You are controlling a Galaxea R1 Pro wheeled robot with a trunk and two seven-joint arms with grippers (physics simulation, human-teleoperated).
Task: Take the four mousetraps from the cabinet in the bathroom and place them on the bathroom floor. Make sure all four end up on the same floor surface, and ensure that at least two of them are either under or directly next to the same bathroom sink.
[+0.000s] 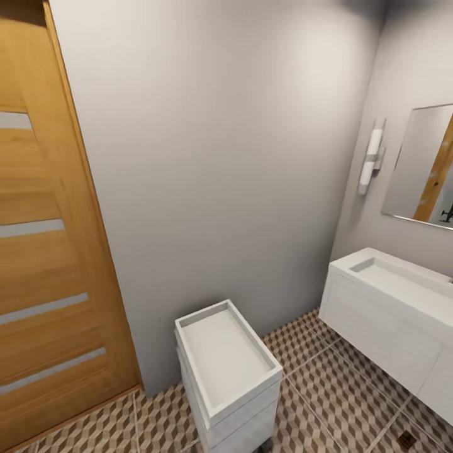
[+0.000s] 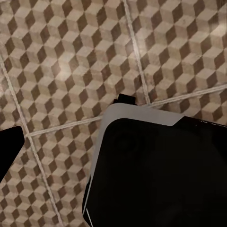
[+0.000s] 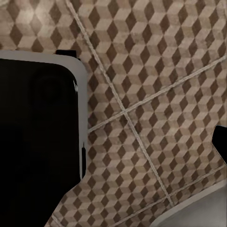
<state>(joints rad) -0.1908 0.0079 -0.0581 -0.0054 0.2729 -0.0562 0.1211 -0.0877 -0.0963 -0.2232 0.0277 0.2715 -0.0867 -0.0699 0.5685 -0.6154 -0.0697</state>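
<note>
Clearly the robot is on its way through the bathroom, not handling anything. From the head camera, a wooden door (image 1: 44, 251) with pale glass strips stands at the left, a bare grey wall (image 1: 220, 157) runs across the middle, and a small white drawer unit (image 1: 226, 371) sits on the floor close to that wall, its top a shallow tray with nothing in it. At the right, the sink (image 1: 402, 283) hangs on the side wall as a wide white basin on a white vanity, with open space beneath it, which is why that spot suits two of the traps. A mirror (image 1: 421, 163) and a tube-shaped wall light (image 1: 371, 157) hang above it.

The bathroom floor (image 1: 327, 384), tiled in a brown, beige and grey cube pattern, spreads between the drawer unit and the sink. A small dark item lies on the tiles at the near right (image 1: 408, 438), too small to identify.

Both wrist cameras look down at the same tiles, with a dark, pale-edged part of the robot's body (image 2: 161, 170) below them, which suggests the arms hang lowered at the sides for travel. I cannot tell whether either end effector is open or closed, as no fingers can be made out with any confidence.

No mousetraps or orange-brown cabinet can be picked out from these angles, so I judge the cabinet has yet to be faced and the fetching remains ahead.
</note>
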